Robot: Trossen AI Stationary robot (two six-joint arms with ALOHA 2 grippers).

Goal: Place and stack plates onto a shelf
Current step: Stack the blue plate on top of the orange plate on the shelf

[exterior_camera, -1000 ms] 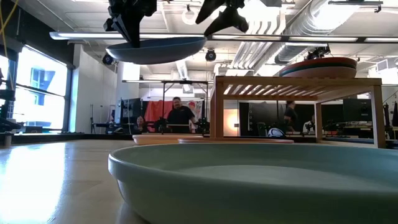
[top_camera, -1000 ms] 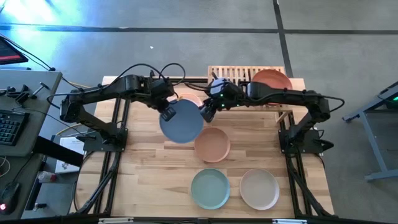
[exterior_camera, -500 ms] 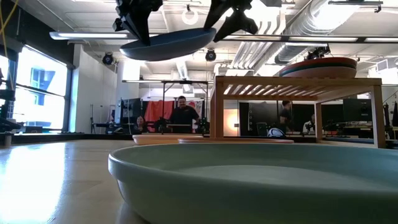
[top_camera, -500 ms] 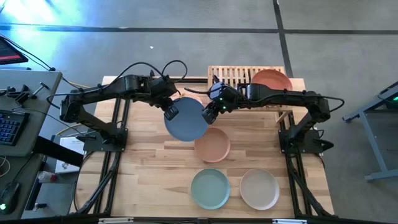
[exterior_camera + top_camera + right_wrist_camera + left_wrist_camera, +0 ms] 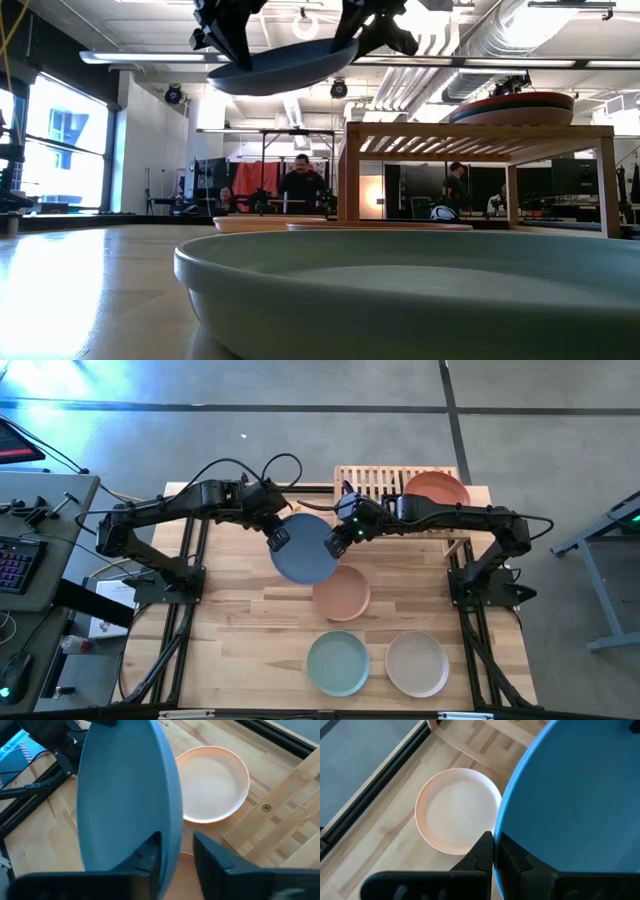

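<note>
- My left gripper is pinching the near-left rim of the light blue plate, which it holds in the air above the middle of the surface, toward the back edge.
- My right gripper straddles the plate's opposite rim with 1 finger on each side; in the right wrist view a sliver of gap shows at the rim, so I judge the fingers are not yet pressed home.
- Risk 1: if my left gripper lets go before the right one bites, the plate could fall onto the salmon plate just below it, or onto the pale pink plate near the back edge.
- Risk 2: with both grippers clamped and pulling different ways, the rim could twist out of 1 pinch.
- Risk 3: the plate tilts in the low view; a thin rim grip may let it swing down.
- The shelf stands at the back right corner, with the rust red plate topping a stack on its right half. Carried too low, the blue plate could knock the shelf's front edge.
- The mint plate and beige plate wait near the front edge.
</note>
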